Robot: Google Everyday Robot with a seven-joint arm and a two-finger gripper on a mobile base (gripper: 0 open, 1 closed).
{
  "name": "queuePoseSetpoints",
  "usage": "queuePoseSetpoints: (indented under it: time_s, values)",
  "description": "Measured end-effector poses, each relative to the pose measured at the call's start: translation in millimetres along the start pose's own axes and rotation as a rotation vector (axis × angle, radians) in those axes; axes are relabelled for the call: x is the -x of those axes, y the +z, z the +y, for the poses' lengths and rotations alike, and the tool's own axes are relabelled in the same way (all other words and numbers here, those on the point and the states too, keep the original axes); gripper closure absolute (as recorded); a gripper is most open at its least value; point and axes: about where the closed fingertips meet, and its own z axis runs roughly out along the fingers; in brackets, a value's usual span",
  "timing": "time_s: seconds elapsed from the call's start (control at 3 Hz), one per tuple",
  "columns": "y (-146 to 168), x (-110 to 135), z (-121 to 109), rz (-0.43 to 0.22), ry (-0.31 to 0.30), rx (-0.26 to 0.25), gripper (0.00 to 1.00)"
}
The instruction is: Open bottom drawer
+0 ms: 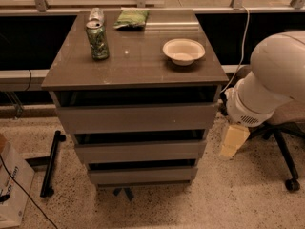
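The grey-brown cabinet (138,63) stands in the middle of the camera view with three drawer fronts stacked. The bottom drawer (142,175) is the lowest, a plain flat grey front without a handle, pushed in with a dark gap above it. My gripper (232,141) is the cream-coloured end piece hanging under the white arm (267,82). It is to the right of the cabinet, apart from it, at about the height of the middle drawer (140,151) and above the bottom drawer's level.
On the cabinet top stand a green can (97,39), a green bag (131,19) and a white bowl (183,50). An office chair base (286,154) is at the right behind the arm. A black stand (51,163) and a box (12,190) lie on the floor at the left.
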Motion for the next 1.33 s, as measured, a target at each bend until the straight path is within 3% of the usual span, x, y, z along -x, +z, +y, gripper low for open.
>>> queuePoseSetpoints:
  time_s: [0.67,1.33]
  values:
    - [18,5,7,0.007,0.013,0.021,0.0]
    - [121,31,51,-0.096,0.05,0.145,0.0]
